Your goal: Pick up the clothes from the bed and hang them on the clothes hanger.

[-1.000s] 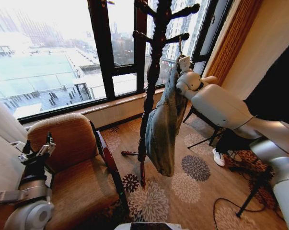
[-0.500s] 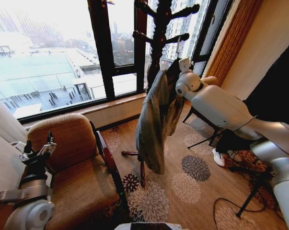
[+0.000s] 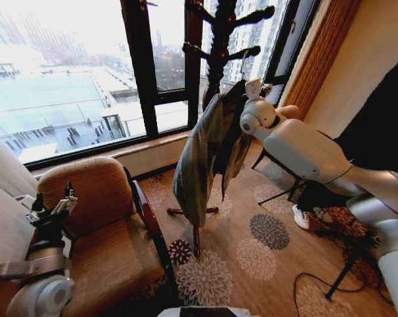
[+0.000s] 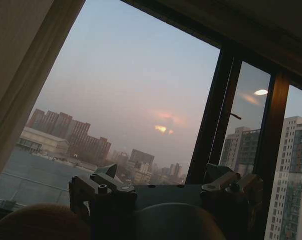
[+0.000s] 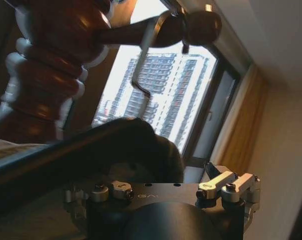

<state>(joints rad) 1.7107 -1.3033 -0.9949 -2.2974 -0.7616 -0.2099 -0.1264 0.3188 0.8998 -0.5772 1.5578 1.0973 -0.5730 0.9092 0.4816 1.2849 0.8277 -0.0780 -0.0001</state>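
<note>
Head view puts the left end effector (image 3: pixel 51 210) nearest, parked low over the armchair (image 3: pixel 106 224), well apart from the coat stand (image 3: pixel 215 59), fingers spread and empty. Beyond it the jacket (image 3: pixel 202 158) hangs beside the stand's post, clear of the carpet, so the pick-up looks done. The right arm reaches up to the jacket's collar; the right end effector (image 3: pixel 253 89) is set wide open. In the right wrist view the hanger (image 5: pixel 145 55) hook sits over a stand peg, and the release looks done.
</note>
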